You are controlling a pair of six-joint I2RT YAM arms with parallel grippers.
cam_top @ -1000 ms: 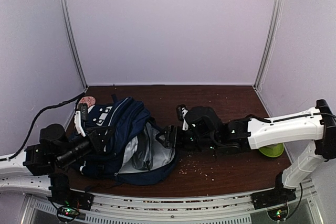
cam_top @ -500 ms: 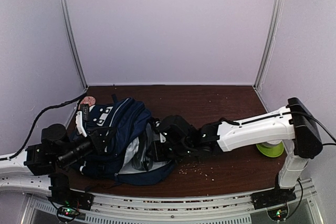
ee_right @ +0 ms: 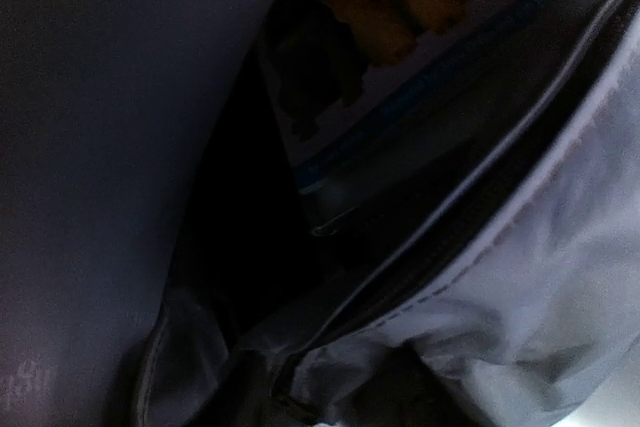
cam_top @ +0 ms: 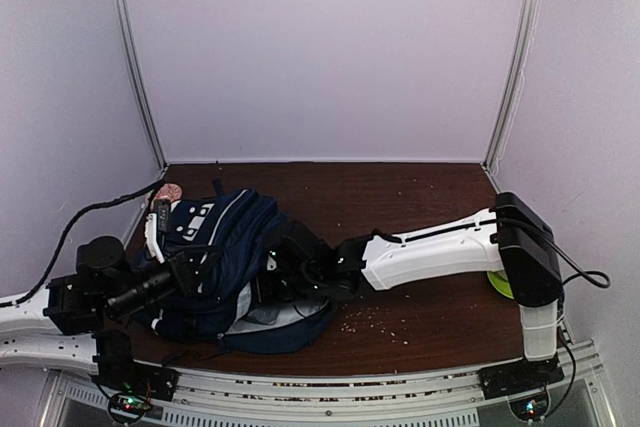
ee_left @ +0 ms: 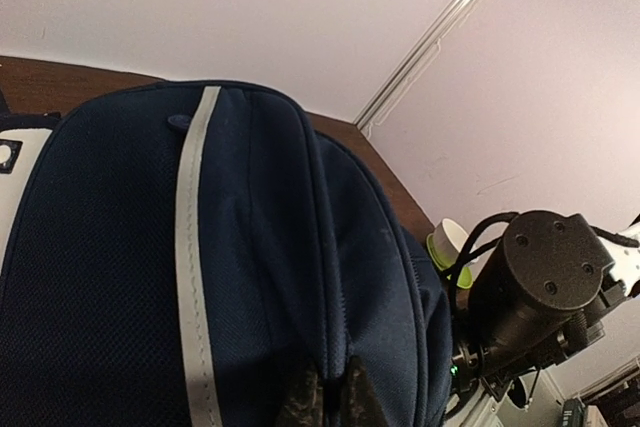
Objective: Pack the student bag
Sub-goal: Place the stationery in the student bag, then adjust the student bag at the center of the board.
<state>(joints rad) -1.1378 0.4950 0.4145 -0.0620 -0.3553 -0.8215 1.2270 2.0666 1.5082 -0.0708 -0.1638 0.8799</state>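
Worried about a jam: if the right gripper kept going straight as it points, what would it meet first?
Probably the printed flat item inside the bag; the right gripper points into its dark opening, though depth is unclear.

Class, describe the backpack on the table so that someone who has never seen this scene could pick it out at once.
On the dark wooden table, look at the left half. There lies the student bag, a large navy-blue backpack with white stripes, its grey-lined mouth facing the right arm. Unlike the small lime-green object at the right edge, it is big, soft and dark blue.
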